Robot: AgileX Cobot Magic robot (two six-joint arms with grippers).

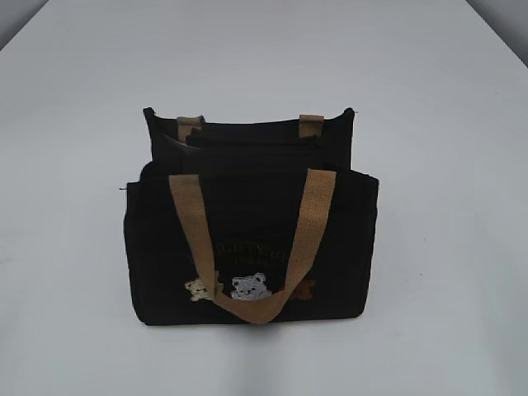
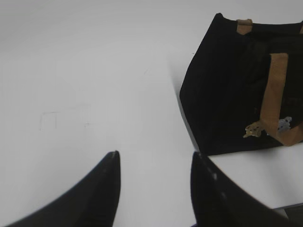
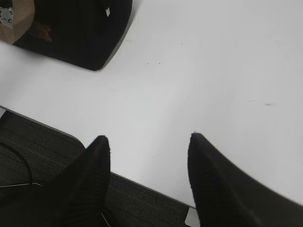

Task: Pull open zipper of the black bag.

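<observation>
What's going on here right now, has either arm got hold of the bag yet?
Not yet. The black bag stands alone on the white table, its front tan handle hanging down over the embroidered bears. The left end effector is open over bare table with the bag off to its right. The right end effector is open near the table's edge, the bag off to its left. Nothing is gripped and the zipper is untouched.

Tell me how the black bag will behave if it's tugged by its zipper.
The black bag looks like soft fabric, so its top would probably buckle. It stands alone on the smooth white table, so it may slide or tip unless braced.
</observation>
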